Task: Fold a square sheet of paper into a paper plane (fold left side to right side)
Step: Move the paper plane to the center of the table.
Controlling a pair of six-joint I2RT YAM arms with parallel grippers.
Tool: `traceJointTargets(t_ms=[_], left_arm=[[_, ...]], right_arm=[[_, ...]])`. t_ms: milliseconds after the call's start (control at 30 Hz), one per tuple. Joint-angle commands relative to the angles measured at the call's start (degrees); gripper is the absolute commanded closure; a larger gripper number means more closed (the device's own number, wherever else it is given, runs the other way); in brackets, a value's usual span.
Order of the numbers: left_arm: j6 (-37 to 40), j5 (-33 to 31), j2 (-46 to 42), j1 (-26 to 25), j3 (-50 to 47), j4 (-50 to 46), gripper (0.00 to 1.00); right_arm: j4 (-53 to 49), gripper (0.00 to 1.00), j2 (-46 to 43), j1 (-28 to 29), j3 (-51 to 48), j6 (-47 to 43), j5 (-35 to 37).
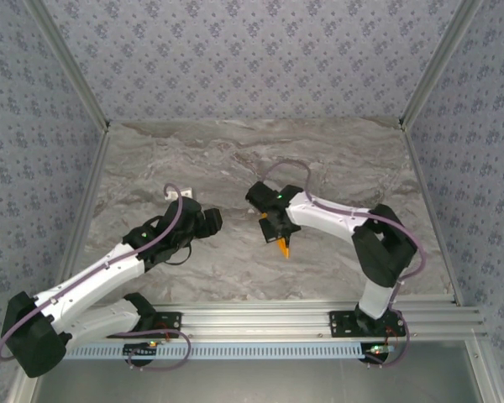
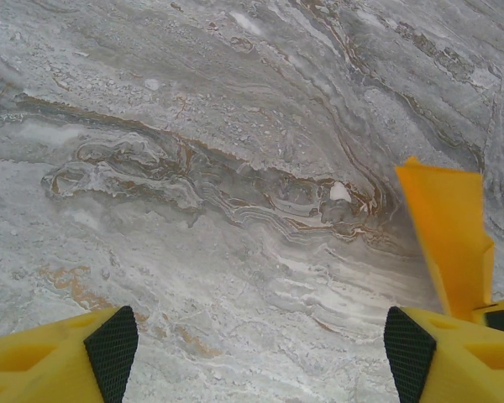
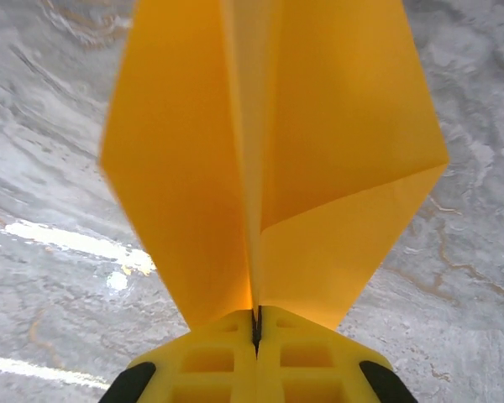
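Two arms reach in over the marble table [image 1: 336, 159], and the folding looks close to its end. On the left, the left arm lies low and stretched on a diagonal toward the middle. The left gripper [image 1: 208, 220] hangs over bare stone with its jaws spread wide and nothing between the black pads [image 2: 111, 353]. At the right edge of its wrist view rises a flap of the paper plane [image 2: 449, 235], near the right-hand finger but not gripped by it.

Further right, the right arm rises from its base, bends sharply at the elbow and reaches back toward the centre. The right gripper [image 1: 277, 228] is clamped tight on the plane's centre crease. The two wings splay out from the pinch, with the pointed end toward the near edge. Whether the paper touches the table cannot be told.

The next move probably calls for a gentle set-down or a last pressing of the crease, without crushing the wings.
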Motion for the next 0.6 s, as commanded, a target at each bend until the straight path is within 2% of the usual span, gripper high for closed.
traceJointTargets(t_ms=[0, 133, 267, 400, 567], left_arm=[[0.74, -0.78, 0.80, 0.23, 1.01, -0.90, 0.20], [0.58, -0.40, 1.31, 0.18, 1.06, -0.73, 0.20], [0.53, -0.17, 1.71, 0.21, 1.41, -0.81, 0.20], [0.53, 0.05, 2.07, 0.19, 1.63, -0.92, 0.20], [0.46, 0.10, 2.60, 0.21, 1.81, -0.88, 0.20]], right_arm=[[4.53, 0.95, -3.98, -3.97, -4.71, 0.19, -8.62], [7.15, 0.93, -2.87, -6.58, -7.16, -1.23, -12.62], [7.40, 0.88, -0.47, -7.67, -6.82, -1.73, -11.87], [6.64, 0.78, 1.33, -8.19, -5.45, -2.50, -10.42], [5.58, 0.74, 3.46, -8.17, -4.13, -3.12, -8.54]])
